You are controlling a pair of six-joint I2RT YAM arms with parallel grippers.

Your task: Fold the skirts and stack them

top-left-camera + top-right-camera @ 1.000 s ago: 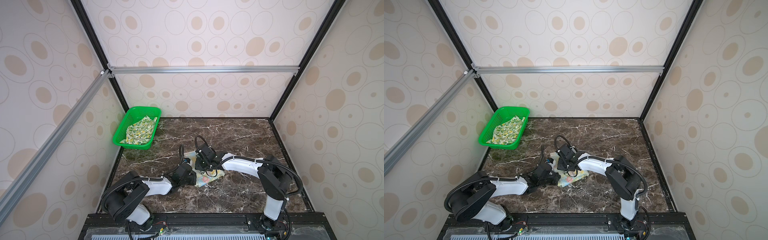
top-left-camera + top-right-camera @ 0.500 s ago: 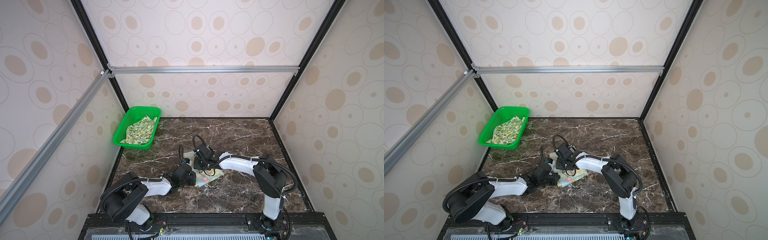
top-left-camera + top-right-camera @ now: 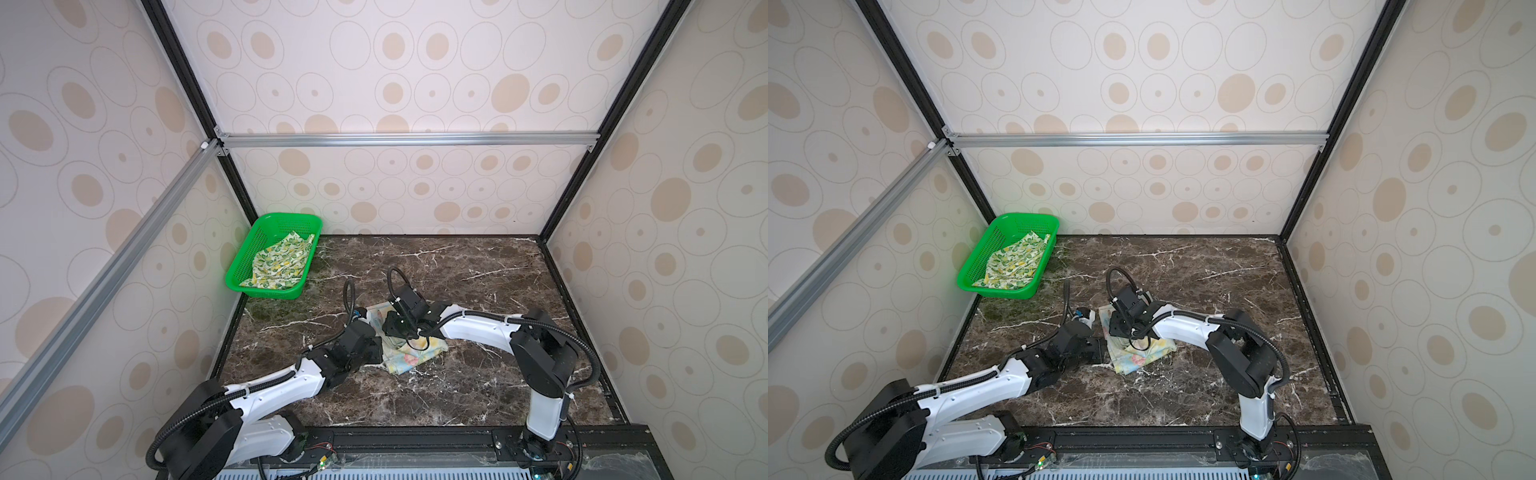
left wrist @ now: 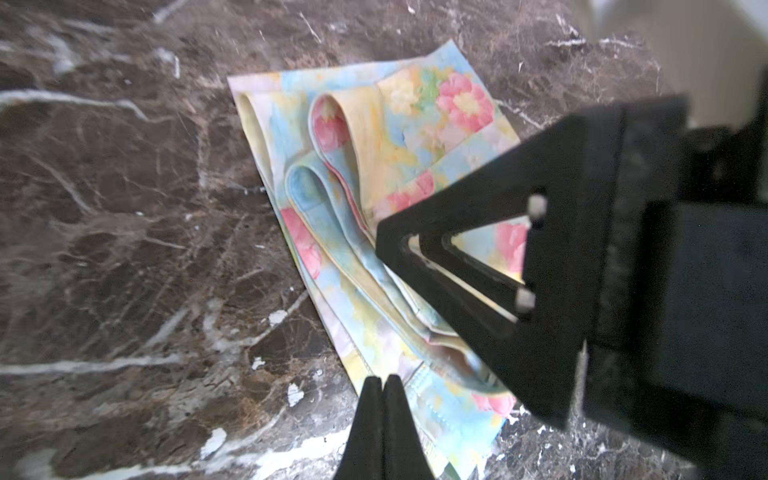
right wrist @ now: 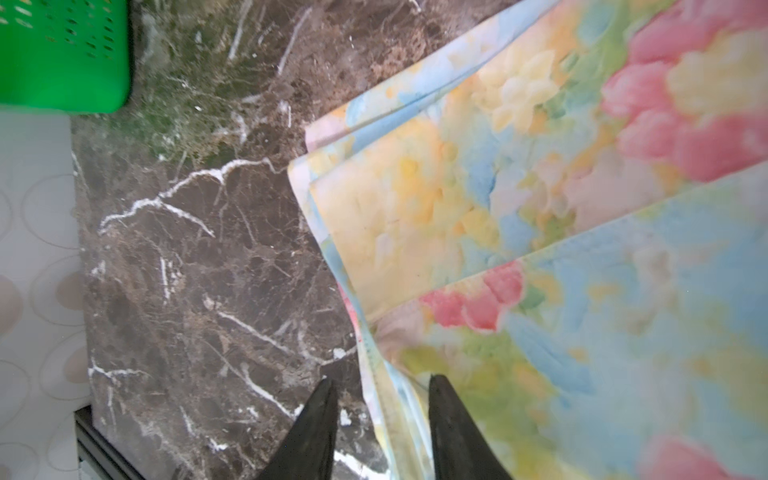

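**Floral skirt folded mid-table; lemon skirt in the basket**

The floral skirt [image 3: 409, 353] was found on the marble table [image 3: 457, 386], near its middle, folded into a compact, roughly rectangular packet. Its thin pastel cloth was seen stacked in soft, rounded loops along one edge, and was judged springy enough to reopen unless pressed.

The right gripper [image 5: 382, 380] was observed low over the packet with its jaws apart. A hem ran between them unclamped, which was judged consistent with letting the fold go.

The left gripper [image 4: 382, 380] was recorded with its fingers together and its tips held above the packet's edge. No cloth could be confirmed between them.

The lemon skirt [image 3: 282, 264] was noted lying loose and rumpled in the green mesh basket [image 3: 270, 220] at the far left corner, well apart.
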